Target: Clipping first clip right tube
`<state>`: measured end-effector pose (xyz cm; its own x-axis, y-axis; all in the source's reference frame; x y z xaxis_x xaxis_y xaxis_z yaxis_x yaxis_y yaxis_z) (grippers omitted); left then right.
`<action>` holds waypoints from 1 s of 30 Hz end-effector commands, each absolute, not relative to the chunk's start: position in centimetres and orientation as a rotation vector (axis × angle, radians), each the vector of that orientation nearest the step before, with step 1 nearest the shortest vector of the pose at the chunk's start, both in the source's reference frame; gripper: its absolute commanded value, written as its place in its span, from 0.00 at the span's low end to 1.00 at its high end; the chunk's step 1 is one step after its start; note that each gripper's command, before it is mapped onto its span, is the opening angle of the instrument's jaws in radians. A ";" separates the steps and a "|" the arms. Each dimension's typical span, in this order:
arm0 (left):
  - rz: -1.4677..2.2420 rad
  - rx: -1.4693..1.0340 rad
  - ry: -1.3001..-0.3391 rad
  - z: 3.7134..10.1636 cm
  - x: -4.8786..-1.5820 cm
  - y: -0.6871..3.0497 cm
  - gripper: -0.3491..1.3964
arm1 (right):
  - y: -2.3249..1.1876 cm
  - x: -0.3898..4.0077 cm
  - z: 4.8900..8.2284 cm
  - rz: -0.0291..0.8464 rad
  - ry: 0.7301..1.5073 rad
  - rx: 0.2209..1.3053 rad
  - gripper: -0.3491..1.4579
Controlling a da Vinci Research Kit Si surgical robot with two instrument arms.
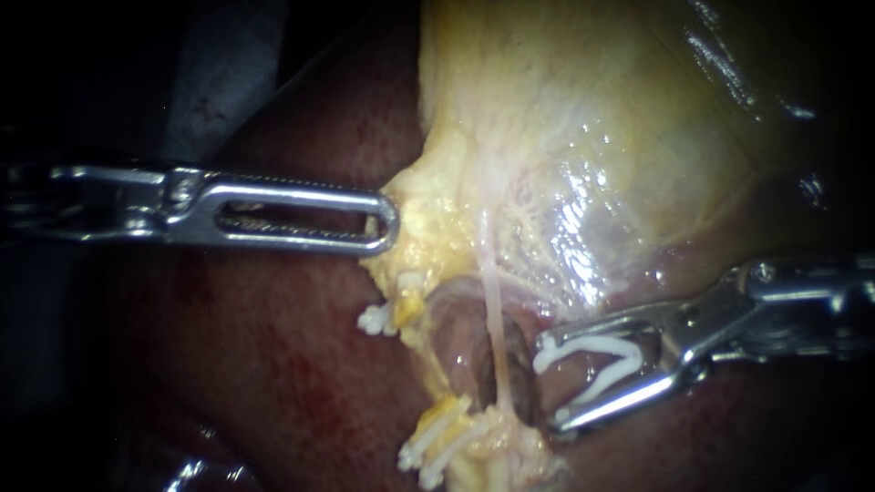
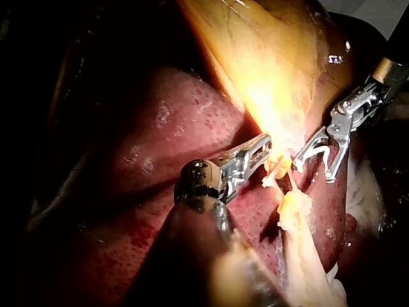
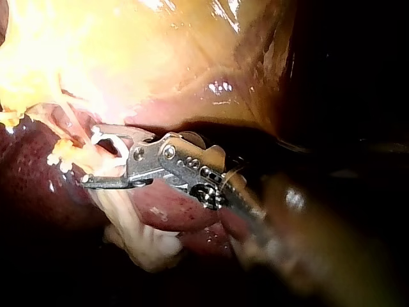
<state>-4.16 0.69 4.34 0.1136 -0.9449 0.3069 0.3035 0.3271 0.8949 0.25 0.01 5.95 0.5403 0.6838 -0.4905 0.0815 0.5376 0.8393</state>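
Endoscope view: a white clip [image 1: 592,344] is held between the wide-spread jaws of the right instrument [image 1: 549,387], whose tips are seen just beside the right tube [image 1: 497,319], not around it. Beyond the tube, the edge of the gallbladder [image 1: 592,118] is gripped by the left instrument [image 1: 387,223], with the liver [image 1: 273,364] underneath.
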 end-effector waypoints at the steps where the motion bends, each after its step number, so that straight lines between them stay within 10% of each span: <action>1: -1.062 0.767 -1.065 4.34 -4.16 0.69 0.00 | 0.01 0.26 5.97 0.429 0.950 0.954 0.48; 30: -1.065 0.764 -1.065 4.31 -4.20 0.67 0.00 | 0.00 0.60 6.26 0.466 0.920 0.989 0.43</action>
